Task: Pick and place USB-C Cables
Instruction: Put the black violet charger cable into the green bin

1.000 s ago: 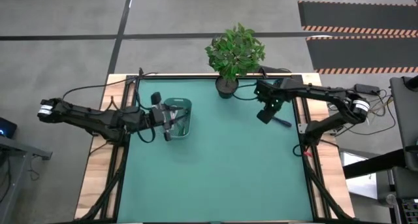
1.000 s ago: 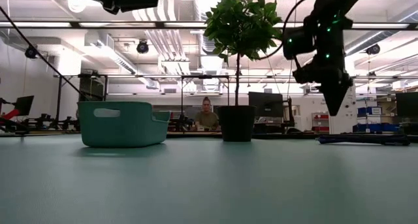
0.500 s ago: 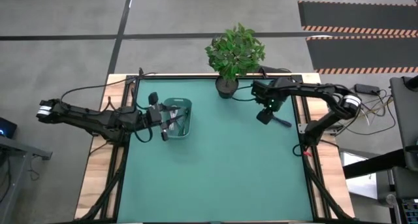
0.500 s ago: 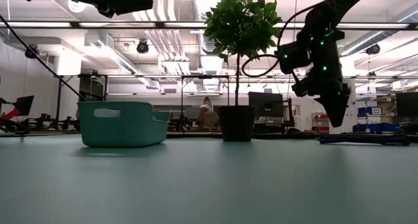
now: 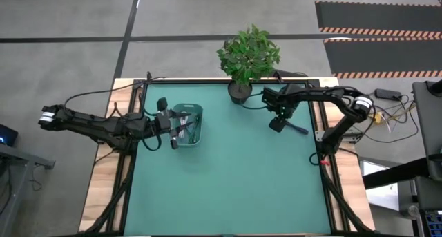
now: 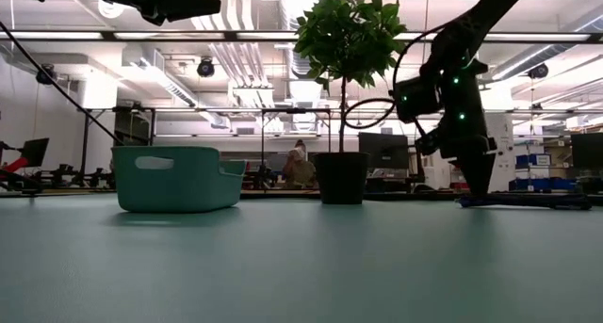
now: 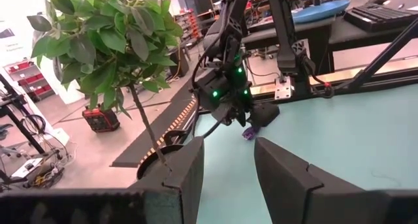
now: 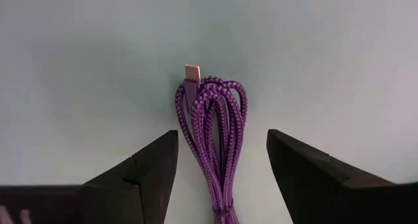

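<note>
A dark blue-purple braided USB-C cable bundle (image 8: 212, 136) lies flat on the green table (image 5: 235, 188) near its far right, also seen as the cable (image 5: 299, 129). My right gripper (image 8: 222, 168) is low over it, open, with one finger on each side of the bundle and not touching it; it shows as the right gripper (image 6: 476, 177) in the low view. The pale teal bin (image 5: 190, 135) stands at the far left with bundled cables (image 5: 185, 119) inside. My left gripper (image 7: 228, 175) hovers open over the bin with nothing between its fingers.
A potted plant (image 5: 247, 57) stands at the far edge between bin and right gripper. The table's middle and near half are bare green mat. Black frame rails (image 5: 319, 137) run along both sides. A person (image 6: 300, 163) is in the room behind.
My right gripper has come down toward the table and shifted a little toward the table's left, ending low over the purple cable. The cable has stayed where it was.
</note>
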